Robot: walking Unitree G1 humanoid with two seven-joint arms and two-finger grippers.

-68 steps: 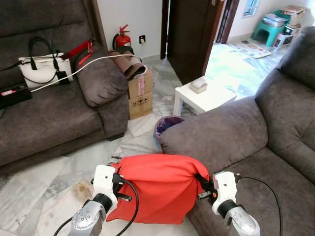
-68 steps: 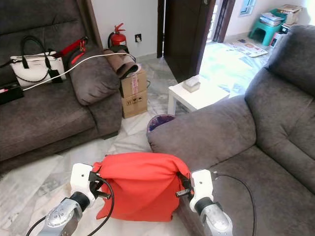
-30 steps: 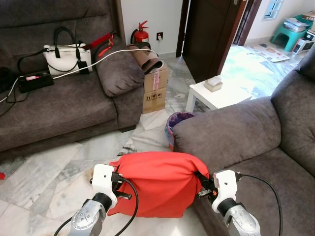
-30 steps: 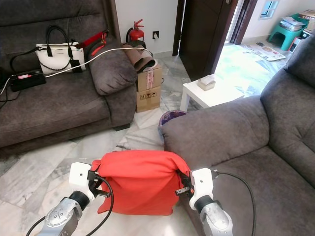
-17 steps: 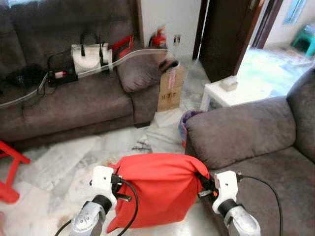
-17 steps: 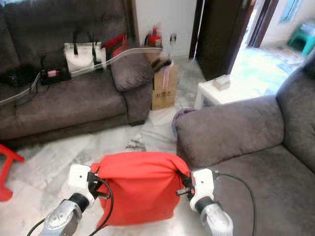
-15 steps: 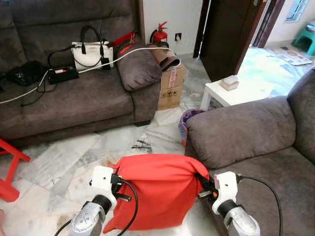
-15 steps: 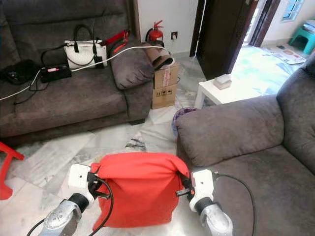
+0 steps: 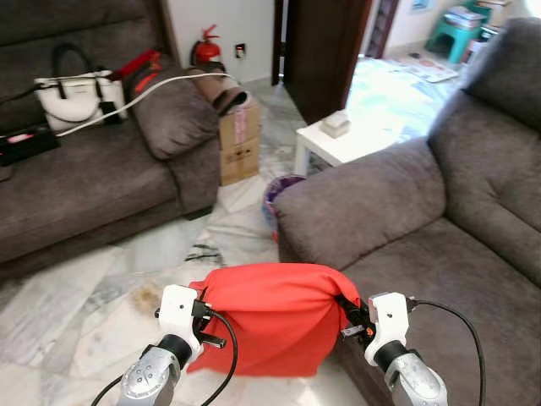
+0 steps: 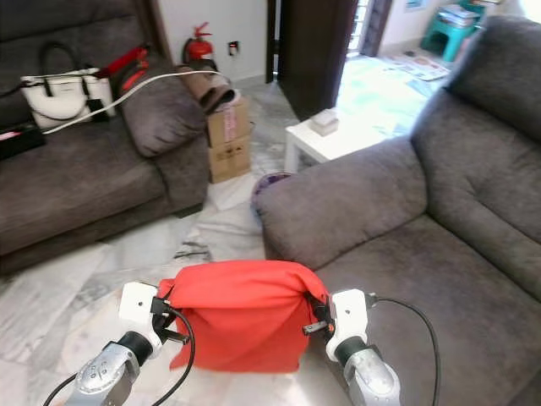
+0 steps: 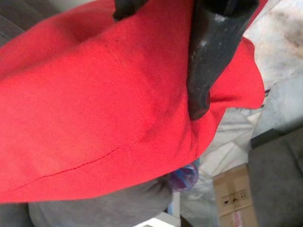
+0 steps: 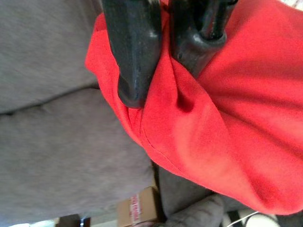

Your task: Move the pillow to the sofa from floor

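Room: marble floor (image 9: 76,296) between two grey sofas; near sofa (image 9: 406,220) on the robot's right.
Pillow: red pillow (image 9: 270,317) held up off the floor, beside the near sofa's front corner.
Left gripper (image 9: 205,321): fingers clamped on the pillow's left edge.
Right gripper (image 9: 345,320): fingers pinching the pillow's right edge.
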